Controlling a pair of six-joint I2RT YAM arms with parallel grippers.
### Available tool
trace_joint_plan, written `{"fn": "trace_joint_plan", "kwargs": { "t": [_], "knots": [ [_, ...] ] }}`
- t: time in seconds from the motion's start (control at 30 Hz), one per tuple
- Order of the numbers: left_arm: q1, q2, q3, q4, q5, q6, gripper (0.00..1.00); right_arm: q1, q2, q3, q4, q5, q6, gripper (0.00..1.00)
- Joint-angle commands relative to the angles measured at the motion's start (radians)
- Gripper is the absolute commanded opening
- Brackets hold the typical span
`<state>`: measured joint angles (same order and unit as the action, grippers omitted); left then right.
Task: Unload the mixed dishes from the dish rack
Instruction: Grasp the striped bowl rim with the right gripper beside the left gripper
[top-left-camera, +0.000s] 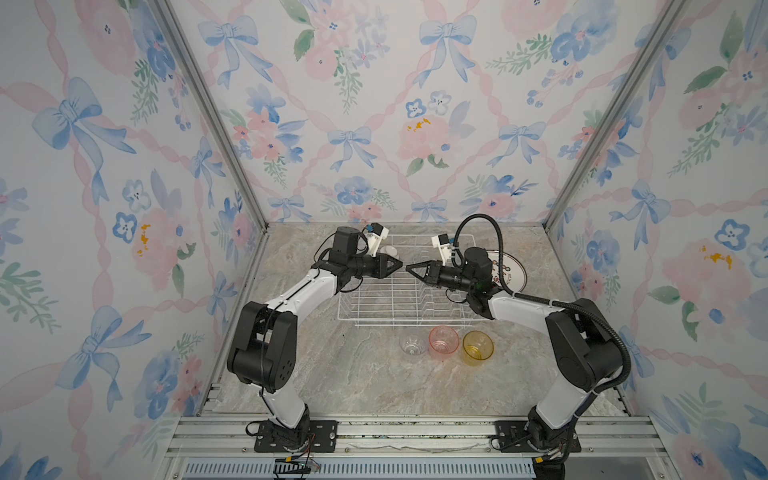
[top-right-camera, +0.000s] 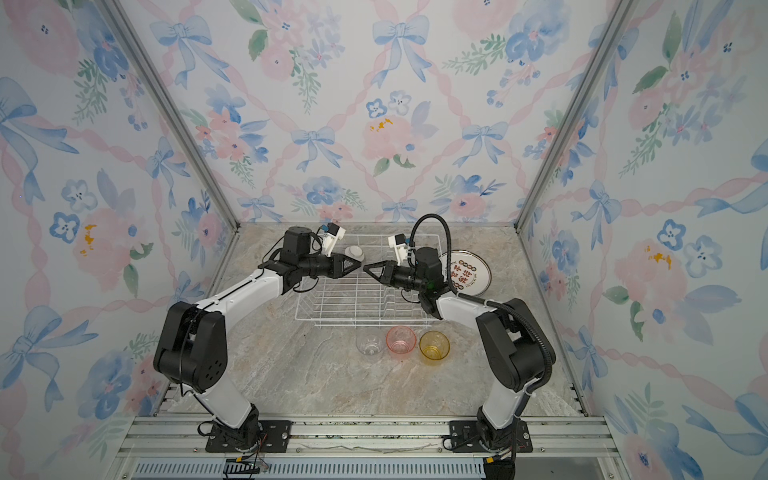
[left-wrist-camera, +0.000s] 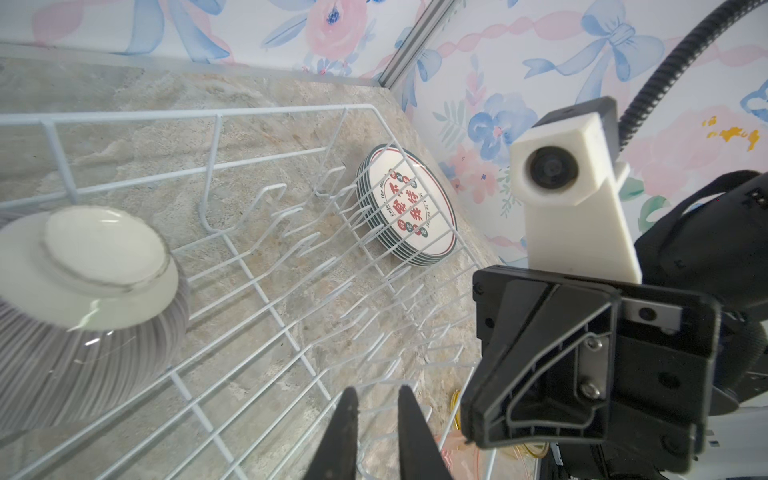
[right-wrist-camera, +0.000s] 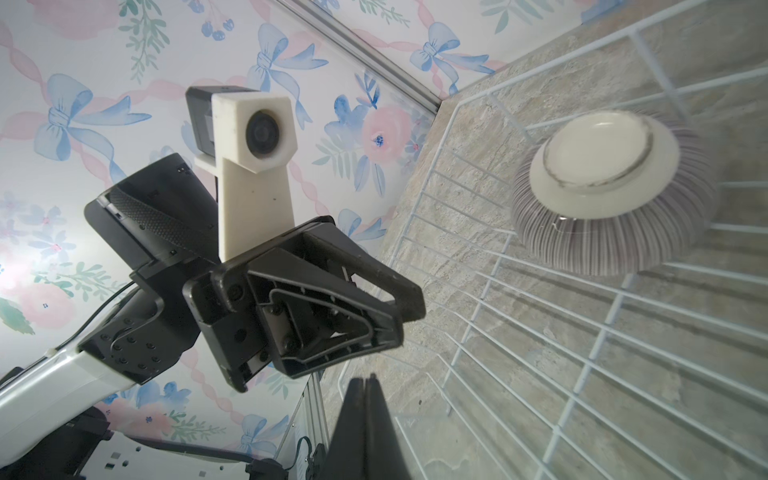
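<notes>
Left fingers (left-wrist-camera: 338, 444) filled the lower edge of the left wrist view, slightly parted and empty; right fingers (right-wrist-camera: 353, 440) were pressed together on nothing. Only the bowl (top-left-camera: 389, 251) lay in the dish rack (top-left-camera: 399, 321), upside down in its upper-left corner, just above the left fingers in a top view. The left arm looked best placed: widen, pinch across the white foot, lift straight. Right fingers, nearly tip to tip, and rack wires crowded it; plates (top-left-camera: 511, 270) right of the rack and tumblers (top-left-camera: 444, 340) below it stood on the table (top-left-camera: 353, 386).
</notes>
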<state>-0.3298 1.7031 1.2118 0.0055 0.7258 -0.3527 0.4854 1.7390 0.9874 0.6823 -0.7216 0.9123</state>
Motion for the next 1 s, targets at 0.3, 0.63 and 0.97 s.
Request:
{"fn": "trace_joint_plan", "kwargs": {
  "t": [0.3,0.63,0.97],
  "knots": [
    [-0.003,-0.04,-0.017,-0.033,-0.084,0.042,0.4,0.028,-0.055,0.129,-0.389,0.065,-0.246,0.0],
    [-0.006,-0.071,-0.006,-0.084,-0.212,0.097,0.81,0.032,-0.074,0.166,-0.52,0.103,-0.341,0.06],
    [-0.018,-0.017,0.063,-0.153,-0.461,0.154,0.98,0.032,-0.045,0.248,-0.654,0.142,-0.429,0.14]
  ]
}}
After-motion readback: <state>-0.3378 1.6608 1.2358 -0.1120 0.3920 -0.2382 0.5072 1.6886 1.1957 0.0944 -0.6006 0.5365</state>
